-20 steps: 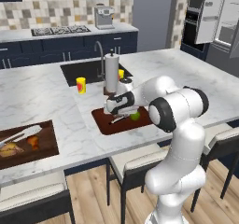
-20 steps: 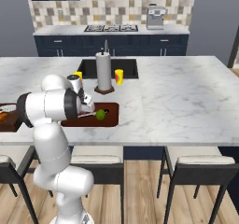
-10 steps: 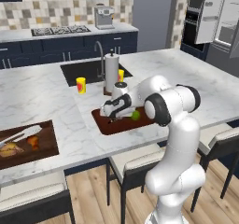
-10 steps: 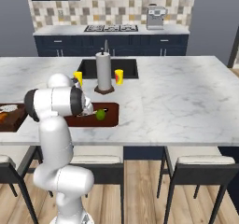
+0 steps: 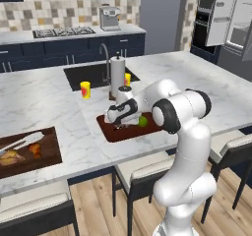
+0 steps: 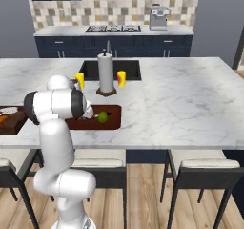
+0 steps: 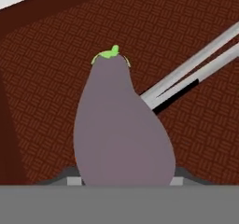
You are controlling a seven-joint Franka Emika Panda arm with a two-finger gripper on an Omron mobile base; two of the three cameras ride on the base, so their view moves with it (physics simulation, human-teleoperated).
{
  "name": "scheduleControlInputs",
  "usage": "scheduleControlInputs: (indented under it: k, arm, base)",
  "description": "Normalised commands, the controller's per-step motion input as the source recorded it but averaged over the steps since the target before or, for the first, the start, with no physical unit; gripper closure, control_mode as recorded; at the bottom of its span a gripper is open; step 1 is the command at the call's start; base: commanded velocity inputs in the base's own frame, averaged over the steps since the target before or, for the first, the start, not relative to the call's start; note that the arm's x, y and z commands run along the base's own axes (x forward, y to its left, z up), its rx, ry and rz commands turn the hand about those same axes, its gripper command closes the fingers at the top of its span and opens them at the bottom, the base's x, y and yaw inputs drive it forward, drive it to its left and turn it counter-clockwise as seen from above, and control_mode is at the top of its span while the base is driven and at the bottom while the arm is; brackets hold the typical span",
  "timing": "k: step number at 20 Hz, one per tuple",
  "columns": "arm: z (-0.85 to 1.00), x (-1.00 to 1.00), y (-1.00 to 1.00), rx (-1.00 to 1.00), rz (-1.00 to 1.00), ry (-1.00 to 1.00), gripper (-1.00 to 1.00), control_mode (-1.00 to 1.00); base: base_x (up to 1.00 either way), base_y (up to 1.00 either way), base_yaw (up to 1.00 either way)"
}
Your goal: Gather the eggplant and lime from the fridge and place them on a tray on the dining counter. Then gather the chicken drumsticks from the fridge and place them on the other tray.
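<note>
arm bent low, fingers (image 7: pixel 175 177) gripping eggplant (image 7: pixel 122 134)

The marble counter (image 5: pixel 54 100) carries 2 dark trays (image 5: pixel 106 129) (image 5: pixel 49 151) and 2 yellow cups (image 5: pixel 85 89).

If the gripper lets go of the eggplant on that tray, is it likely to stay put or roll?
The eggplant looks rounded and smooth, so it may rock or roll slightly. Its bulbous end probably settles it quickly on the flat tray.
</note>
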Motion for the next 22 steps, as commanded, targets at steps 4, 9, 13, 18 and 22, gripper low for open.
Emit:
scheduleControlInputs:
  k: [4, 9, 13, 18, 22]
  arm:
    - [0.26, -0.24, -0.01, 0.01, -0.11, 0.08, -1.0, -1.0]
    - [0.54, -0.03, -0.11, 0.0, -0.09, 0.11, -1.0, -1.0]
    - [0.66, -0.17, -0.16, 0.0, -0.09, 0.02, -1.0, -1.0]
    - [0.7, -0.17, -0.07, 0.0, -0.07, 0.0, -1.0, -1.0]
    - [0.5, -0.58, -0.02, 0.0, -0.04, 0.0, -1.0, -1.0]
  base:
    - [0.0, 0.0, 0.0]
    - [0.0, 0.0, 0.0]
    - [0.0, 0.0, 0.0]
    - [0.0, 0.0, 0.0]
    - [0.0, 0.0, 0.0]
